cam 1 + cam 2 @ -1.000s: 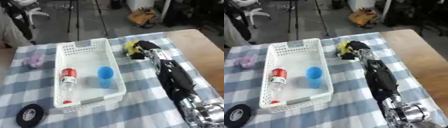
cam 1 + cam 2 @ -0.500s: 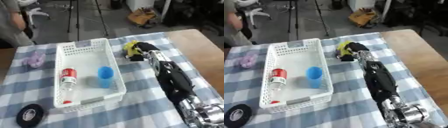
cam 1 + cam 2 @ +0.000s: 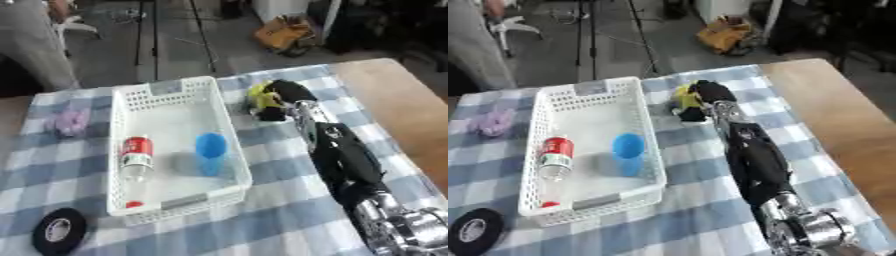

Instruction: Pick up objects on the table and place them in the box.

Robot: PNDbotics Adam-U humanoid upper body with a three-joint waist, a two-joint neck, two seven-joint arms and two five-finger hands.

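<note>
- My right hand (image 3: 282, 96) has its fingers curled around a yellow object (image 3: 258, 95) just beside the white box (image 3: 168, 87), toward the bench's (image 3: 385, 105) far edge.
- A bottle (image 3: 136, 156) and blue cup (image 3: 210, 150) lie inside the box.

A wooden table (image 3: 398, 107) half covered by a blue-and-white checked cloth (image 3: 280, 200).

On the cloth, a white basket (image 3: 166, 107) sits left of centre. A pale purple thing (image 3: 68, 122) lies at the far left, and a black roll of tape (image 3: 59, 231) at the near left. A yellow thing (image 3: 260, 97) lies just right of the basket's far end. The table's right side is bare wood.
</note>
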